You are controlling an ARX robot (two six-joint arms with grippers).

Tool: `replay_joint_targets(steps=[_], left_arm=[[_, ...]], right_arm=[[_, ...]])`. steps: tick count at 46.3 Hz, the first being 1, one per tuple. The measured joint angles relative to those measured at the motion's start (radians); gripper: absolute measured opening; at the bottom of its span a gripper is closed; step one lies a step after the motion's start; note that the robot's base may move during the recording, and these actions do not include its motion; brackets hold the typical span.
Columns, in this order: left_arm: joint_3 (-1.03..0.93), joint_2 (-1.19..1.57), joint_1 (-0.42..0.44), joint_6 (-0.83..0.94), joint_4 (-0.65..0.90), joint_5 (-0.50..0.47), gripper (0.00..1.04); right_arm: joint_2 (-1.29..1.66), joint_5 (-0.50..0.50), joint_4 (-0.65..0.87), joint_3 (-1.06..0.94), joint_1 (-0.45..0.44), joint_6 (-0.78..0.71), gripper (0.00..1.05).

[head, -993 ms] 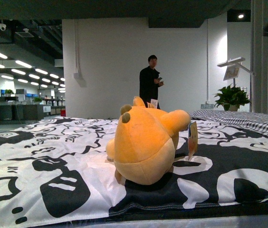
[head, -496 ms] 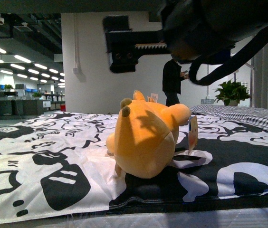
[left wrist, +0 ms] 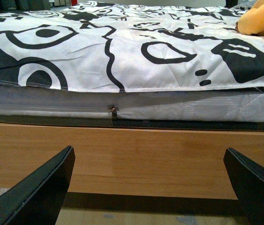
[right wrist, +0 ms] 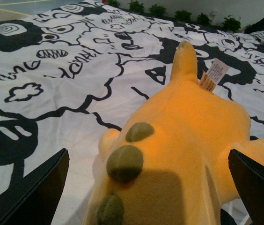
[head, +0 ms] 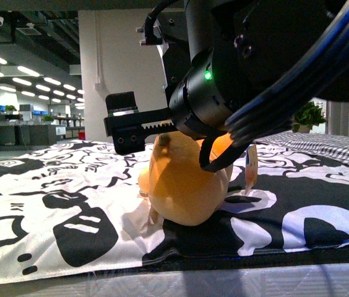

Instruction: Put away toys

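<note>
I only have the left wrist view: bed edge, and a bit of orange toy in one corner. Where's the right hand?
Observer: The right hand is open at the toy, with its fingers spread to either side of it in the right wrist view.
Operator: Is it touching the toy?
Observer: I cannot tell. In the front view the right arm hangs right over the toy and hides its top.
Operator: Anything loose on it?
Observer: A paper tag sticks up beside the pointed tip at the toy's far end.
</note>
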Motion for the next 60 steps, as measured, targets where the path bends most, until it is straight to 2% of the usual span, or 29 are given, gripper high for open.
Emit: replay_joint_targets(steps=[12, 38, 48, 60], left_arm=[[0.000, 0.000, 0.000, 0.000, 0.000, 0.000, 0.99], [0.000, 0.000, 0.000, 0.000, 0.000, 0.000, 0.99], [0.000, 0.000, 0.000, 0.000, 0.000, 0.000, 0.99], [0.000, 0.000, 0.000, 0.000, 0.000, 0.000, 0.99]], right_arm=[[0.044, 0.020, 0.020, -0.016, -0.030, 0.046, 1.04], [0.095, 0.075, 0.104, -0.090, -0.018, 0.068, 1.04], [0.078, 0.081, 0.132, -0.104, -0.021, 0.066, 0.72], [-0.025, 0.023, 0.135, -0.108, -0.034, 0.067, 0.34]])
